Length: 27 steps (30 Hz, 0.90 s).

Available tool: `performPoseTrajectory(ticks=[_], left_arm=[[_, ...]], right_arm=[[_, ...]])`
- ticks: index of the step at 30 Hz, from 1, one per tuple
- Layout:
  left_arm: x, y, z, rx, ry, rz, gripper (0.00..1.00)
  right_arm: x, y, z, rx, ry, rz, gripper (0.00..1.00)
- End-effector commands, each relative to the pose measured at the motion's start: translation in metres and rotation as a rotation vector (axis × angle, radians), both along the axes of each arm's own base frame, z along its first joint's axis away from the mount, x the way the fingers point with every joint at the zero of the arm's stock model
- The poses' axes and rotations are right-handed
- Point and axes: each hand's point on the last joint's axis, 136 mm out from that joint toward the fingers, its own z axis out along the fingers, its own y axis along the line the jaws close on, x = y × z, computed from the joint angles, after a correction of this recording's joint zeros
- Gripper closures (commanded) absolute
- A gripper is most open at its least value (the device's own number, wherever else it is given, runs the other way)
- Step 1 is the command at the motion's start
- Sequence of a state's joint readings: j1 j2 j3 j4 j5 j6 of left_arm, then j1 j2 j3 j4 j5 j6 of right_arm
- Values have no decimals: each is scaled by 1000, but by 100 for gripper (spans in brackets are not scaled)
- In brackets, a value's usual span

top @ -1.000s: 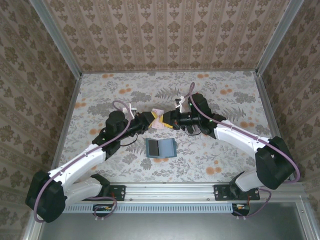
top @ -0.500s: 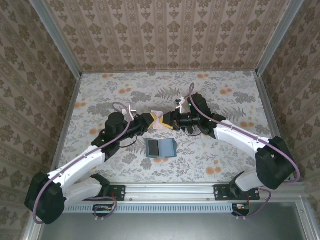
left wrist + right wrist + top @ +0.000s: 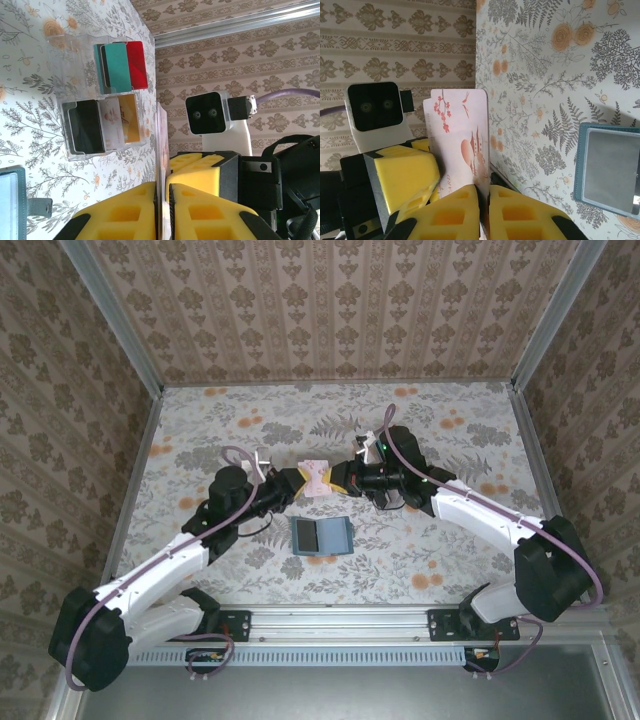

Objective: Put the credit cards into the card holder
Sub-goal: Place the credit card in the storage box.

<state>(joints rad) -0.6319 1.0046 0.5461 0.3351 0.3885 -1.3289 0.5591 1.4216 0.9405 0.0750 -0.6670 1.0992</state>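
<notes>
Two overlapping white credit cards printed with red blossoms and a pagoda hang upright above the table's middle, pinched from both sides. My left gripper is shut on their left end. The right gripper is shut on their right end. In the left wrist view the cards stand edge-on between my yellow fingers. The right wrist view shows the front card's face rising out of my right gripper. The card holder lies open on the table just in front of the grippers, teal rim and grey inside.
A clear plastic rack stands on the table beyond the cards, with teal, red, dark and tan cards upright in it. Patterned walls and aluminium rails close in the table on three sides.
Both grippers and the cards have hardly moved. Both pairs of jaws have closed tighter on the cards.
</notes>
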Motion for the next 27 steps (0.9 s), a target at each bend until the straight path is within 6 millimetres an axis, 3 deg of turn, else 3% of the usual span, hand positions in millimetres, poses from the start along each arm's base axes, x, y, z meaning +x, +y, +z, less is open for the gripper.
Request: performPoseTrajectory(ticks=[1,13,17,19,24,27], left_arm=[[-7,-1,44,-107,-113,-34,84],[-7,6,43,-109,-112,-12,89],[-6,9,41,-106,-102,-1,93],[-5,11,38,-98,-96,7,96],[-6,26,9,54,-22,67,100],[-8,38,-12,173,13,94,100]], right_arm=[[-1,-16,-30,-109,70,-66,91],[1,-28,-37,-157,81,-106,94],[3,-30,-35,-160,80,-110,94],[3,-37,-24,-160,45,-124,94],[6,-57,-8,-227,-29,-131,94],[7,-81,-6,-382,-112,-129,93]])
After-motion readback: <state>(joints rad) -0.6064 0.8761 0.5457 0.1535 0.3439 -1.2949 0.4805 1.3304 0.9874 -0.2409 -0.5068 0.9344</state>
